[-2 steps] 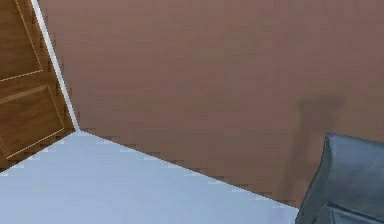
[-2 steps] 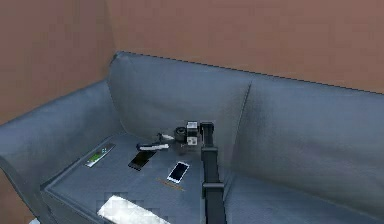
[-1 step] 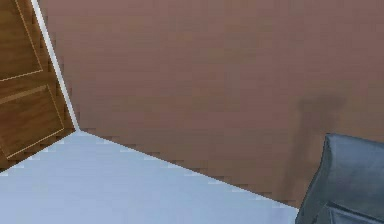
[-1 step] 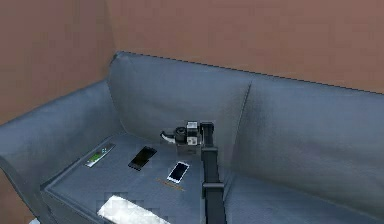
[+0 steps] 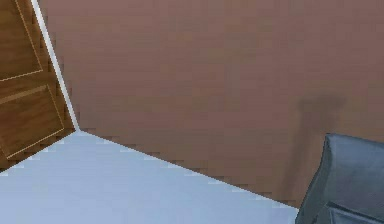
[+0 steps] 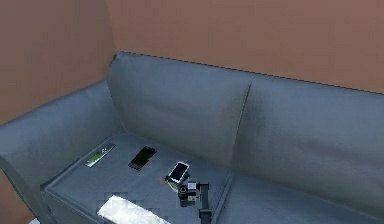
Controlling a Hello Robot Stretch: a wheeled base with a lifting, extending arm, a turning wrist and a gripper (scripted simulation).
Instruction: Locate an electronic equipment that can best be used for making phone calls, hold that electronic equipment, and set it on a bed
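Note:
A grey-blue sofa [image 6: 290, 140] spans the arm side view. On its left seat cushion lie a dark phone [image 6: 143, 157] and a lighter, silver-edged phone [image 6: 178, 172]. The arm [image 6: 204, 208] rises from the bottom edge, and the gripper [image 6: 189, 188] sits right beside the lighter phone, over the cushion. With the phone on the seat at its far end, I cannot tell whether the gripper holds anything.
A slim greenish remote-like thing [image 6: 97, 156] lies left of the dark phone, and a flat white thing [image 6: 125, 208] rests near the seat's front edge. In the forward view there are a brown wall [image 5: 200, 80], a wooden door [image 5: 25, 80], pale floor [image 5: 110, 185] and the sofa's end [image 5: 350, 180].

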